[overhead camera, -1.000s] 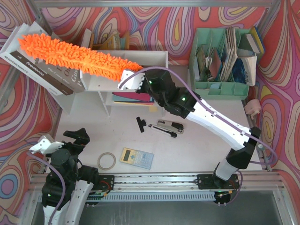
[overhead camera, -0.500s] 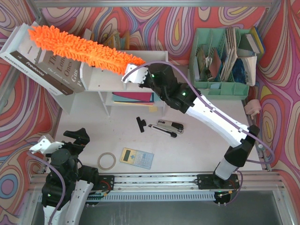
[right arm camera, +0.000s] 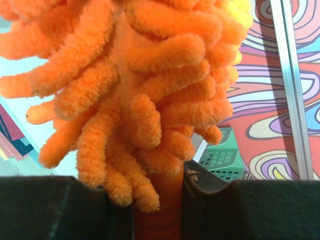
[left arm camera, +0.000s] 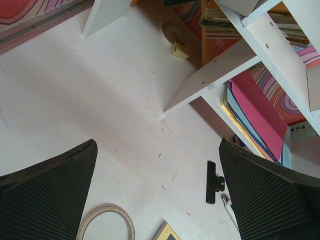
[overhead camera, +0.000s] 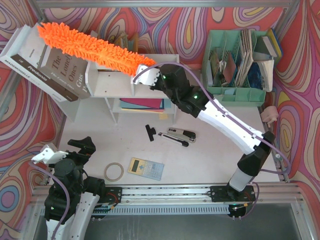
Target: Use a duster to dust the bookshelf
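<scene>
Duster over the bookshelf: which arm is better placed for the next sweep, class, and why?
Right. The right pincer is shut on the duster, its head over the bookshelf. The left pincer is open, empty, by its base.

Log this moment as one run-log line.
right gripper: shut on duster | duster: angled over bookshelf top | left gripper: open, empty, above table

Right arm (overhead camera: 225, 125) of white link shells and black joint housings, small green lights, lilac cable looped alongside, left arm (overhead camera: 70, 185) alike, left gripper (left arm camera: 157, 145) with black fingers (left arm camera: 45, 195), finely dimpled, perhaps rubber
</scene>
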Robot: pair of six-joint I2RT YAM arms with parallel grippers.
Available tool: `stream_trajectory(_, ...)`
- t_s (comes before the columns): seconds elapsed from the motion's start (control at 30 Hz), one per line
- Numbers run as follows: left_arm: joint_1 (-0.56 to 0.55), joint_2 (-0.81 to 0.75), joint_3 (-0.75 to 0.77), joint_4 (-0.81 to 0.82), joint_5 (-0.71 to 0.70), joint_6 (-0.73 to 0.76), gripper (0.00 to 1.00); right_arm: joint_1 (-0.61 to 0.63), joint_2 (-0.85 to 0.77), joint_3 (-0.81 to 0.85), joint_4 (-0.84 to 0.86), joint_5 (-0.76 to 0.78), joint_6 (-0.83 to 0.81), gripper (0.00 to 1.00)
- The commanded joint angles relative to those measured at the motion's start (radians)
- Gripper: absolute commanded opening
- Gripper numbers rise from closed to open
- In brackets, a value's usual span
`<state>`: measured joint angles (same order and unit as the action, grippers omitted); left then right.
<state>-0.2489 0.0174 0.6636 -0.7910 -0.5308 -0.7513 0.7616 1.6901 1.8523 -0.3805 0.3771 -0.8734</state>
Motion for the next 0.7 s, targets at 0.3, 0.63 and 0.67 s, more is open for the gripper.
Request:
stream_trajectory(0.3,0.005,-0.009,-0.018,0.020,0.008,0.013,0.98,0.059,-0.137,-0.117,0.038,-0.056,0.023,0.00)
stream_trajectory(0.63,0.014,-0.005,-0.019,0.022,0.017,0.016,0.99,0.058,-0.089,-0.094,0.079,-0.020,0.010,0.00)
stream_trajectory(0.67,0.014,-0.005,-0.018,0.022,0.017,0.016,0.99,0.058,-0.080,-0.086,0.078,-0.018,0.007,0.00)
